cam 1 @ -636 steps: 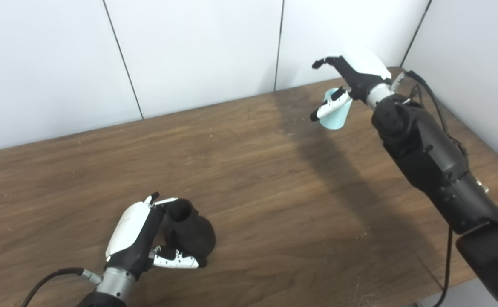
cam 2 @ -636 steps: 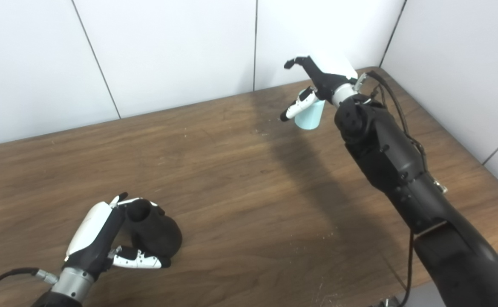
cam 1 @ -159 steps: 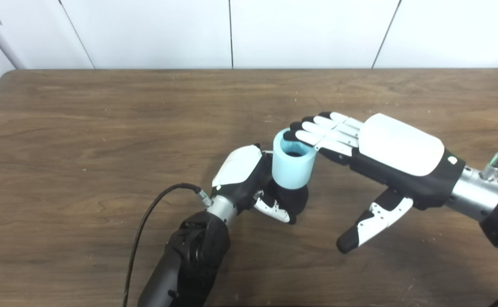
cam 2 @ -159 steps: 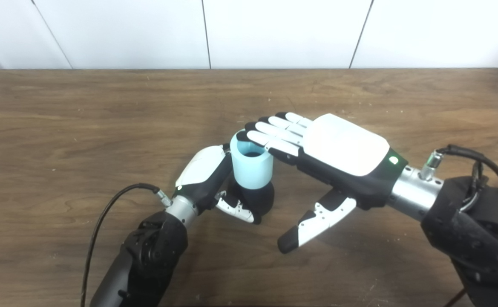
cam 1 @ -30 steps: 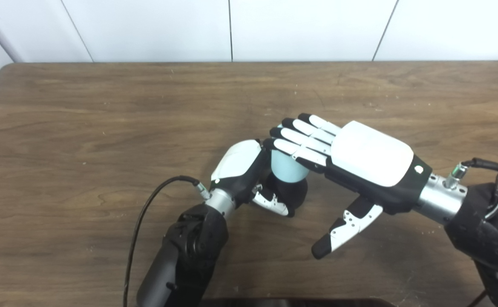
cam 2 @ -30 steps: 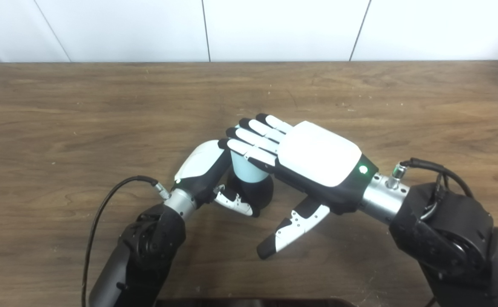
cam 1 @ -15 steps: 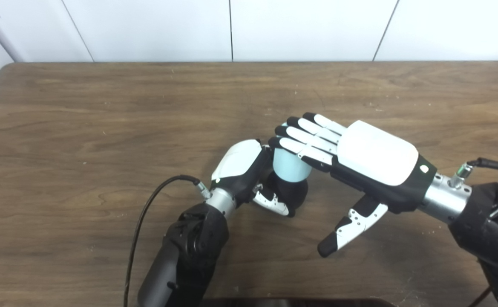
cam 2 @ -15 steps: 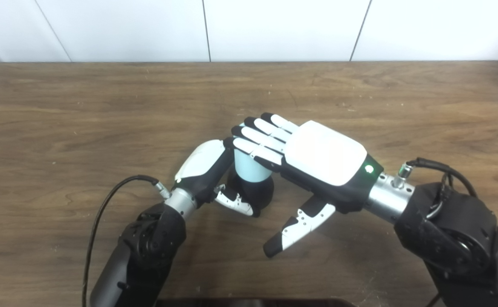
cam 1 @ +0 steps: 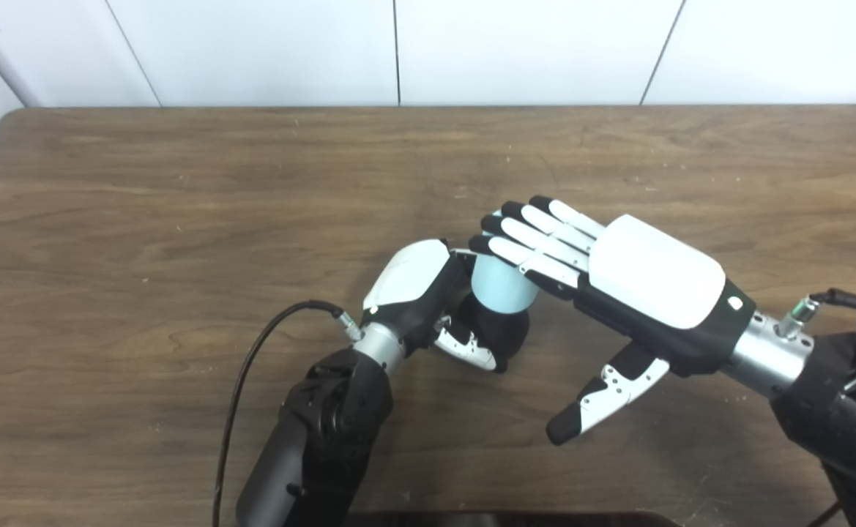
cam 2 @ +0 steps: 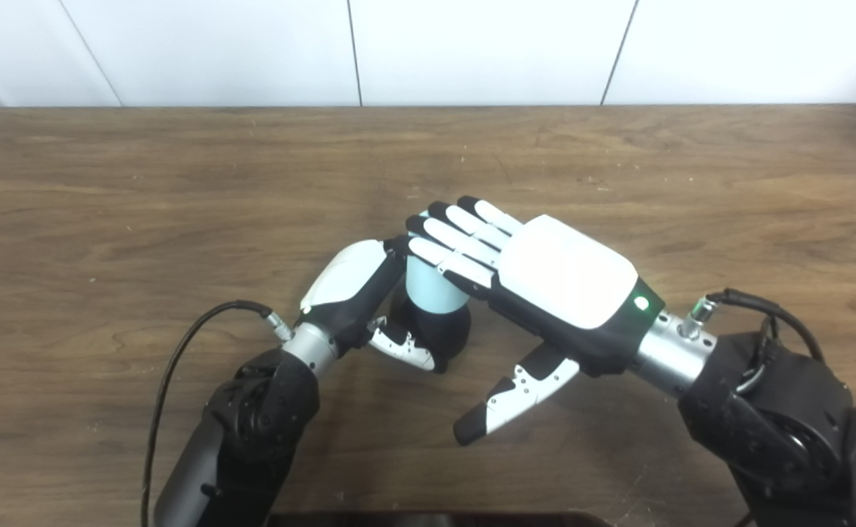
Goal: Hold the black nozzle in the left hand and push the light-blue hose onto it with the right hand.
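Observation:
The black nozzle [cam 1: 504, 333] stands on the wooden table [cam 1: 142, 219] near the middle, its rounded base showing. My left hand [cam 1: 420, 293] is shut on it, thumb wrapped around the front. The light-blue hose [cam 1: 499, 285] is a short cylinder sitting over the nozzle's top. My right hand [cam 1: 618, 278] is open and flat, palm down; its fingers [cam 1: 526, 238] lie over the hose's top end and hide the opening. The right thumb [cam 1: 603, 395] hangs free below, apart from the nozzle.
A black cable [cam 1: 252, 380] loops from the left wrist across the table toward the front edge. Another cable [cam 1: 849, 300] runs off the right wrist. A white panelled wall [cam 1: 398, 51] stands behind the table's far edge.
My right hand has drifted slightly to the right over the last second, its fingers still on the hose's top. Left hand and nozzle have stayed put; the hose has shifted slightly right too.

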Controlling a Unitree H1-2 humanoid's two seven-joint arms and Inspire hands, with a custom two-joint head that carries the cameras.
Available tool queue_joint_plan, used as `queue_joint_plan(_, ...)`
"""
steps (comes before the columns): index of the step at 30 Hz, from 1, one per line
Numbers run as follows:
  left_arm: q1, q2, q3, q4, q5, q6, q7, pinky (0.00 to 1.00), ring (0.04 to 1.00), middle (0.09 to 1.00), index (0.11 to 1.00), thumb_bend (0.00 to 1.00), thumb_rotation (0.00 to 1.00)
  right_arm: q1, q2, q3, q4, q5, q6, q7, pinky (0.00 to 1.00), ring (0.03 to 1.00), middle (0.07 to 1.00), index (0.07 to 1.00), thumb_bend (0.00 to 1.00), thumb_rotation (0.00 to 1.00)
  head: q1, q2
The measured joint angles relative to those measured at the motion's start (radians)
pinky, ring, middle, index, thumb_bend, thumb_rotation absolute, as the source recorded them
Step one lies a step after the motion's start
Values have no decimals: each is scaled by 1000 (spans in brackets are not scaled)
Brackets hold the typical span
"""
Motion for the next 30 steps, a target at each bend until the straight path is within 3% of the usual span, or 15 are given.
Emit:
queue_joint_plan(14, 0, 3, 1, -2, 0, 0, -7, 1000, 745, 604, 489, 517, 41, 21, 20, 44, 27, -19, -13, -62, 1000, 1000, 1000, 989, 672, 1000, 2, 5)
queue_joint_plan(30, 0, 2, 2, -2, 0, 0, -9, 1000, 733, 601, 489, 517, 41, -3, -13, 58, 37, 5, -10, -63, 1000, 1000, 1000, 987, 673, 1000, 2, 8)
